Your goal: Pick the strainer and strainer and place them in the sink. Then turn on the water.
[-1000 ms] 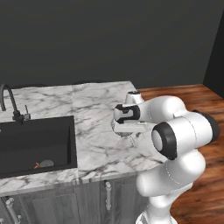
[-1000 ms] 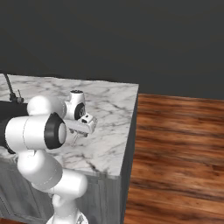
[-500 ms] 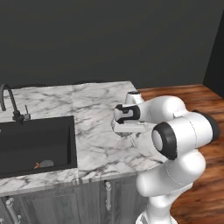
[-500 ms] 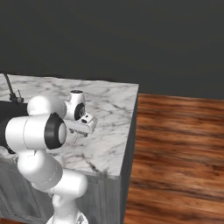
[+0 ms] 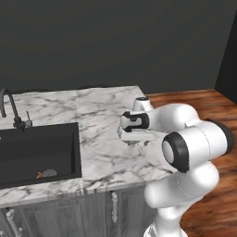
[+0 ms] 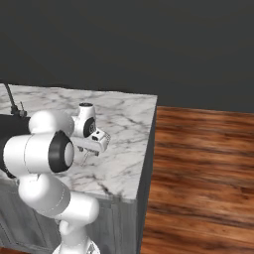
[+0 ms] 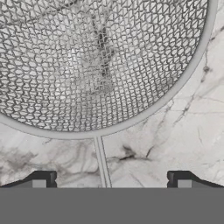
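Observation:
A strainer (image 7: 96, 61), a round silvery wire-mesh bowl, lies on the marble counter right under my hand. Its thin wire handle (image 7: 101, 162) runs down between my two fingertips. My gripper (image 7: 111, 180) is open and straddles the handle without touching it. From the base, the gripper (image 5: 139, 146) hangs low over the counter to the right of the sink (image 5: 37, 143), a black recessed basin with a black gooseneck tap (image 5: 9, 109) behind it. A small grey round thing (image 5: 46, 174) lies on the sink floor, too small to identify. The water is out of view.
The marble counter (image 5: 97, 120) ends at a corner (image 6: 149, 149) right of my hand, with wooden floor (image 6: 203, 163) beyond. Grey cabinet fronts (image 5: 69, 213) run below the counter. A dark wall stands behind.

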Controlling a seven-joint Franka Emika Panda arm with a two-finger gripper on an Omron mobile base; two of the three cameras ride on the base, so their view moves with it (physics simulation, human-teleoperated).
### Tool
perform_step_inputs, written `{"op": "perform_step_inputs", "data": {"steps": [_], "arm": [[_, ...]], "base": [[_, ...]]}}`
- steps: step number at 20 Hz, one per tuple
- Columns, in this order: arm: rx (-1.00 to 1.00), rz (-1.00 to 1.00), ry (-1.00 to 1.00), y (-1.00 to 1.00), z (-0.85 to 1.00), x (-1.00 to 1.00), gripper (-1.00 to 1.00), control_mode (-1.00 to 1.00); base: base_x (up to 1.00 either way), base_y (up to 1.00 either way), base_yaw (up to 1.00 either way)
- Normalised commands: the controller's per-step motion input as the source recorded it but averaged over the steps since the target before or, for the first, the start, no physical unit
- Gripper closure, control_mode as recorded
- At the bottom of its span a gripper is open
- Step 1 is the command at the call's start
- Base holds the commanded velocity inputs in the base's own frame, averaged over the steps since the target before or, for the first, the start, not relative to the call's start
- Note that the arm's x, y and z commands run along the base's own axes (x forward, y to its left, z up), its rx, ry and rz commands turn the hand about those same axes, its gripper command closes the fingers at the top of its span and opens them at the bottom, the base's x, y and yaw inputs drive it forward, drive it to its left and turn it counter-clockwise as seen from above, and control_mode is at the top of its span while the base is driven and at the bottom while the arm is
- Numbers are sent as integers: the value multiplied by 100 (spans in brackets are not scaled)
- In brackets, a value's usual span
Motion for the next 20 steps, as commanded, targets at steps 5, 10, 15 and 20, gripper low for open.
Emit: {"op": "perform_step_inputs", "data": {"steps": [5,10,15,20], "arm": [[0,0,0,0,0,-8,-100,-100],[0,0,0,0,-6,-1,-100,-100],[0,0,1,0,-27,0,100,-100],[0,0,1,0,-33,0,100,-100]], "base": [[0,0,0],[0,0,0],[0,0,0],[0,0,0]]}}
